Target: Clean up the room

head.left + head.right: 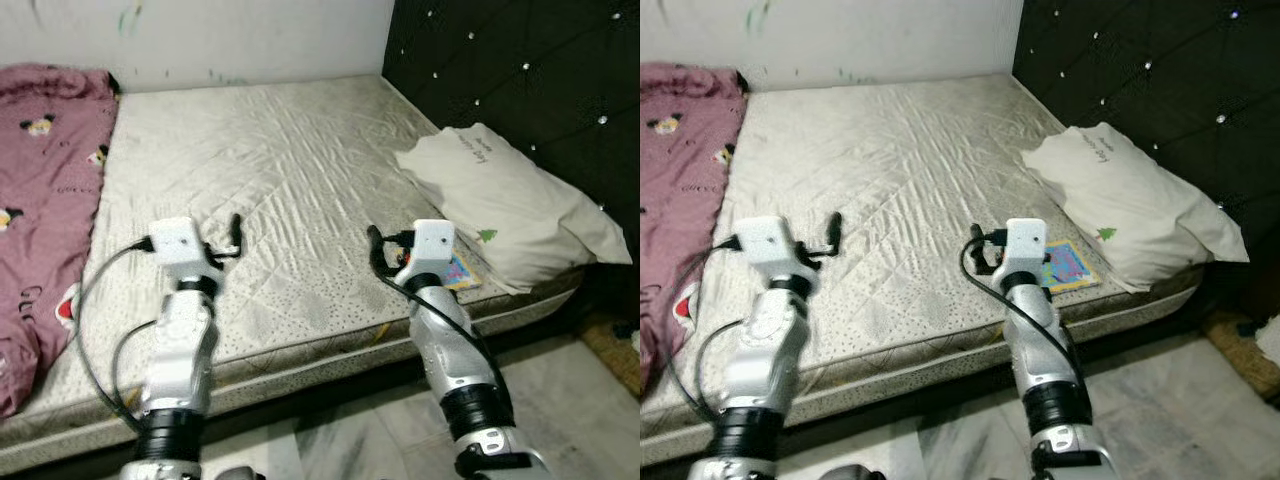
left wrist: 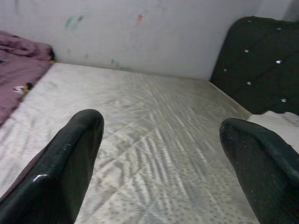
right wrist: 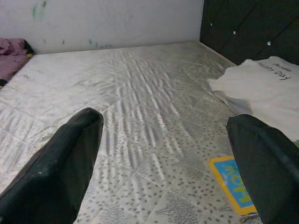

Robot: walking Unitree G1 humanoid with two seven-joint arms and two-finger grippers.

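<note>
A bare quilted mattress (image 1: 280, 160) lies before me. Crumpled on its left side is a pink patterned blanket (image 1: 45, 180). On the right, a white pillow (image 1: 510, 210) rests against the black tufted headboard (image 1: 520, 70). A small colourful book (image 1: 462, 272) lies flat at the pillow's near edge, close to the mattress front. My right gripper (image 3: 163, 123) hovers open over the mattress just left of the book (image 3: 231, 184), holding nothing. My left gripper (image 2: 161, 126) hangs open over the front left part of the mattress (image 2: 154, 116), a little right of the blanket.
A white wall runs behind the bed. Grey tiled floor (image 1: 560, 400) lies below the mattress front edge, with a brown mat (image 1: 615, 350) at the far right by the headboard.
</note>
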